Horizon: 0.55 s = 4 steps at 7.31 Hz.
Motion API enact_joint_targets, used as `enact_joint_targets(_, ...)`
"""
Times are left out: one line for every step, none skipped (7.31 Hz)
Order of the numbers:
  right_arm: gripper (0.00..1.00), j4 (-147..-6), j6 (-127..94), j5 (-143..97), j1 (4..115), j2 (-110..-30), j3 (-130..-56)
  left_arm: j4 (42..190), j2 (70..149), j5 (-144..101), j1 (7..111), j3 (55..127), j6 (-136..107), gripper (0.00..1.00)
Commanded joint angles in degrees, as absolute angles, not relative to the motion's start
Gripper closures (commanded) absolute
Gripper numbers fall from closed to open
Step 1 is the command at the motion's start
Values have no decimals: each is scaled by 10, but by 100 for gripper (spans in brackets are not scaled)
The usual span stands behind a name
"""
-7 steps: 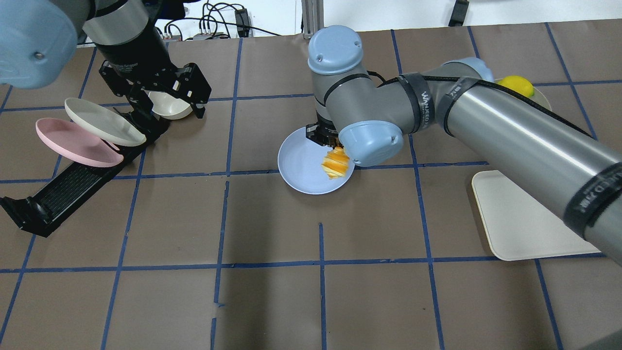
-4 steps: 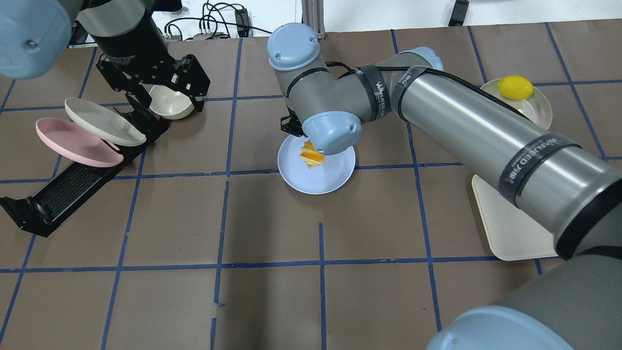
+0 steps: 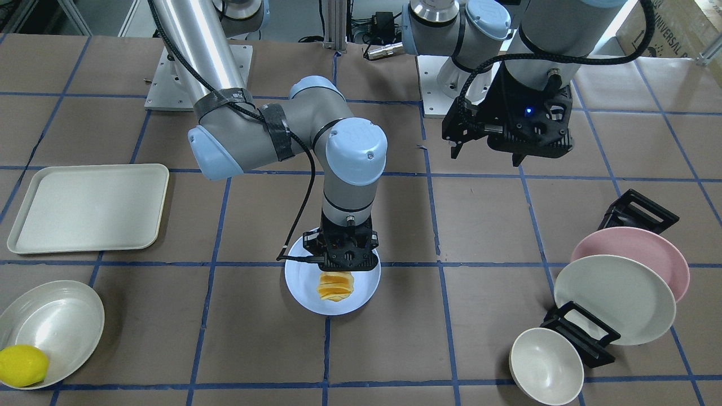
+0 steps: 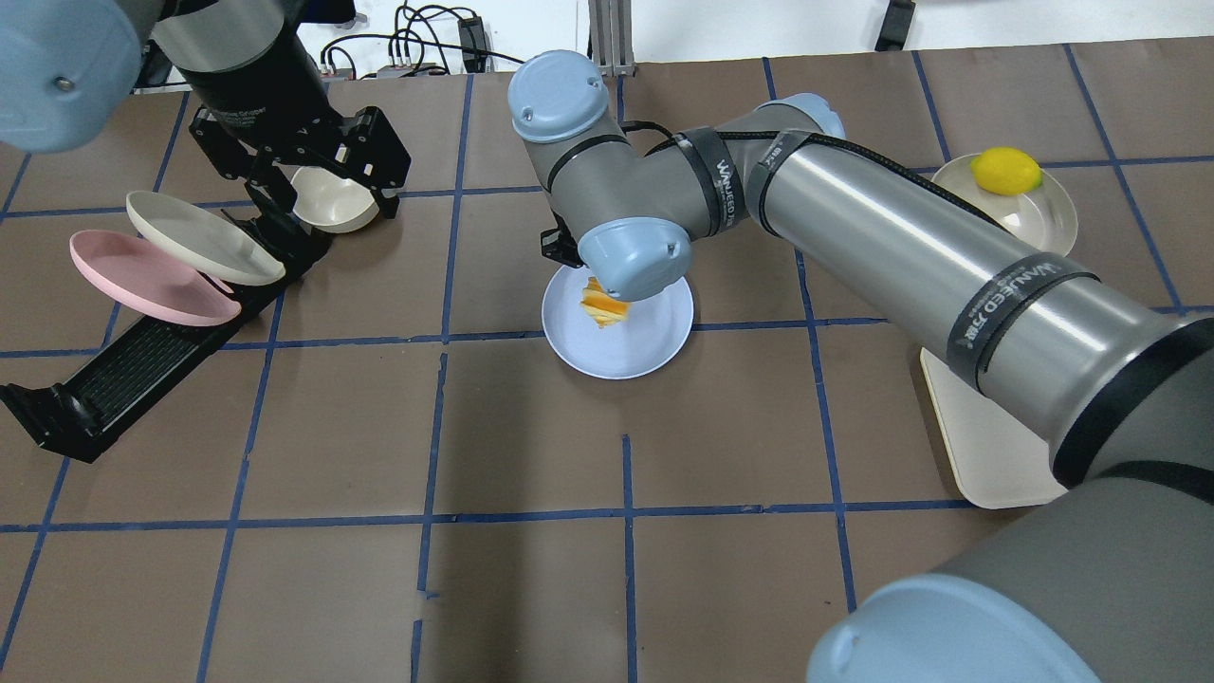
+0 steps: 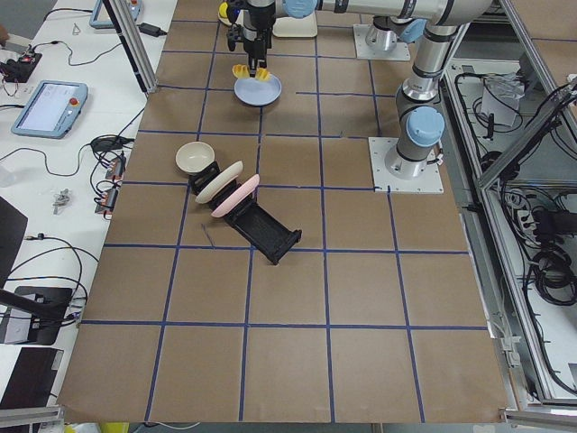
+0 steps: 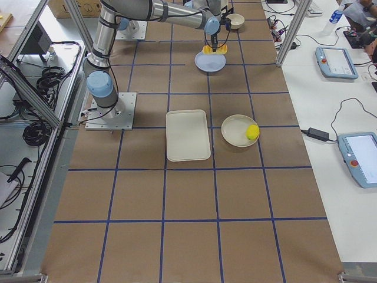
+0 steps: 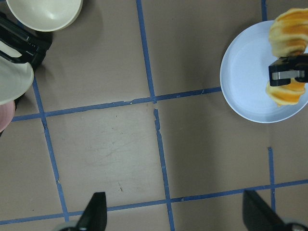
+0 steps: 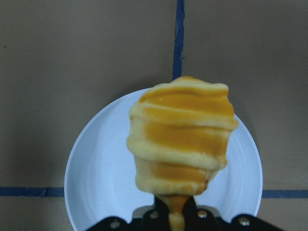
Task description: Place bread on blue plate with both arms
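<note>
The right gripper (image 3: 337, 275) is clamped across the middle of the bread (image 8: 182, 139), holding it over the blue plate (image 4: 645, 346), seemingly for set-down, while the left gripper (image 3: 485, 157), wide open and empty, hangs well apart by the dish rack (image 4: 142, 370), probably to stay clear.

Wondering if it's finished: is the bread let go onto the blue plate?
No, gripped: the right gripper is shut on the bread over the blue plate.

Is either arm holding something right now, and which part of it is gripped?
The right end effector grips the bread around its middle, over the blue plate. The left end effector is open and empty.
</note>
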State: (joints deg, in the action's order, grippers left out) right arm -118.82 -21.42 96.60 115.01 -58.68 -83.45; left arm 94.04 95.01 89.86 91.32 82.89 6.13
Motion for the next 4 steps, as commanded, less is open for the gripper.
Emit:
enact_joint_targets(33, -1189, -215, 966, 1150, -588, -850, 945, 950, 902, 913, 825, 59, 0)
enact_joint_targets(27, -1212, -215, 966, 1152, -589, -874, 958, 951, 903, 913, 822, 53, 0)
enact_joint_targets(24, -1266, -213, 965, 1152, -590, -911, 958, 949, 903, 913, 822, 46, 0)
enact_joint_targets(22, -1336, -212, 963, 1152, -590, -947, 958, 950, 896, 908, 822, 45, 0)
